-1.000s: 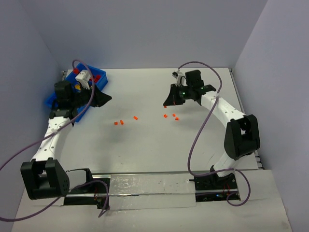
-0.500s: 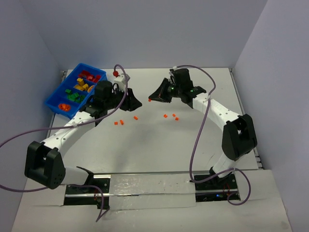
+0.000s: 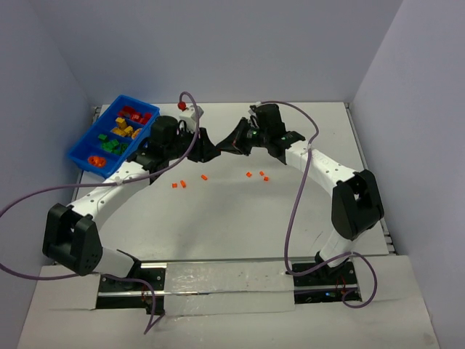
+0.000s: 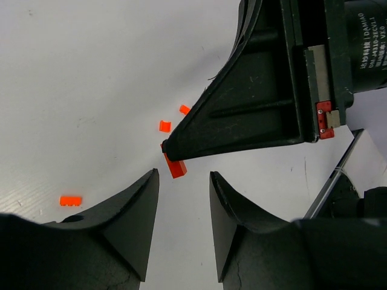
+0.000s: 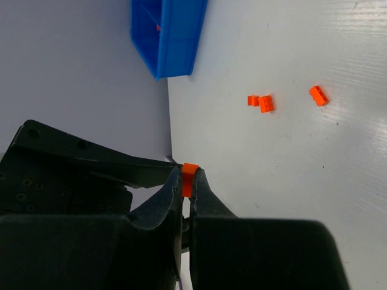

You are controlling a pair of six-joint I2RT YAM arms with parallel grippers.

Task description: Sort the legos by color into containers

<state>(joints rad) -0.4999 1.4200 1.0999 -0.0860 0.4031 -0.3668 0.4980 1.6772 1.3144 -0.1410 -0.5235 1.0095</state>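
— Between the tips of the right fingers [image 5: 166,199], raised off the worktop [image 3: 218,218], is an orange brick [image 5: 190,179] clamped?
— It is, and one end is seen protruding past the tips.
— Which way is it found from the left fingers [image 4: 130,205]?
— Just beyond their gap, straight ahead and not touching. They are spread apart. Its long axis appears laid across the right fingers, pointed toward the left ones.
— And the blue bin [image 3: 94,125]?
— It is set at the far left, nearer the left arm, so a handover is judged likely.
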